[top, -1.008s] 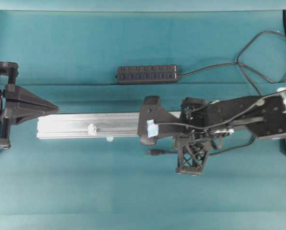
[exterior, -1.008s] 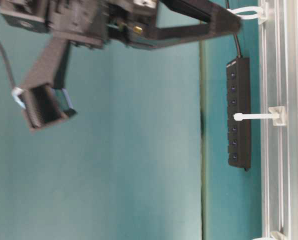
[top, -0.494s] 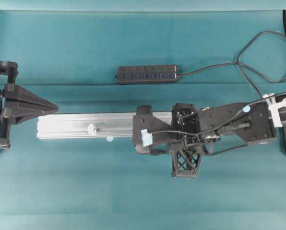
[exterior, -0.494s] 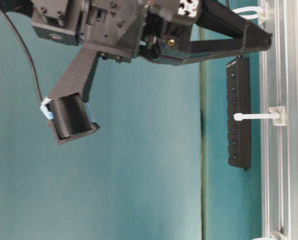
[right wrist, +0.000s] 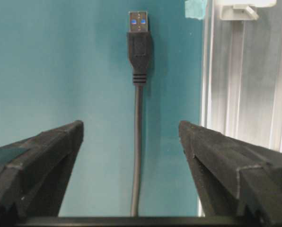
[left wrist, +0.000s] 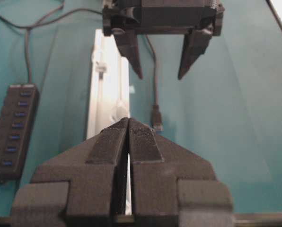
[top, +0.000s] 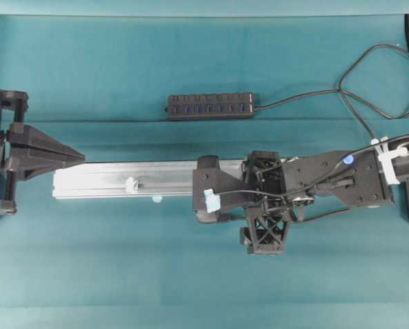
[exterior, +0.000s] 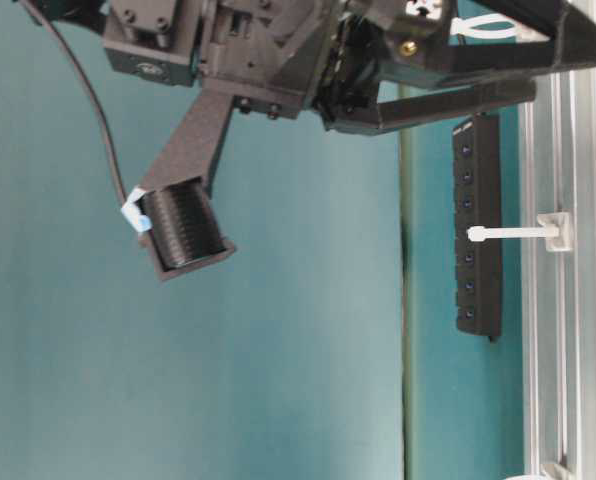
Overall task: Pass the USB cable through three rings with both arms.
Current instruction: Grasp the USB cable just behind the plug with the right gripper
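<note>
The USB cable's plug [right wrist: 138, 42] lies flat on the teal mat beside the aluminium rail [top: 108, 179]. Its lead runs back between the fingers of my right gripper [right wrist: 130, 125]. That gripper is open, its jaws wide on either side of the lead and apart from it. From the left wrist view the plug [left wrist: 156, 118] shows below the right gripper [left wrist: 160, 75]. Three white rings stand on the rail; all three [exterior: 508, 233] [exterior: 488, 25] show from table level. My left gripper [top: 81, 157] is shut and empty at the rail's left end.
A black multi-port hub [top: 210, 106] lies behind the rail, and its lead loops away at the back right [top: 369, 68]. A pale blue tab [top: 156, 199] sits at the rail's front edge. The right arm [top: 328, 181] covers the rail's right half.
My right gripper was shut a second ago and now stands open, having moved left along the rail and down over the cable. The left gripper has not moved.
</note>
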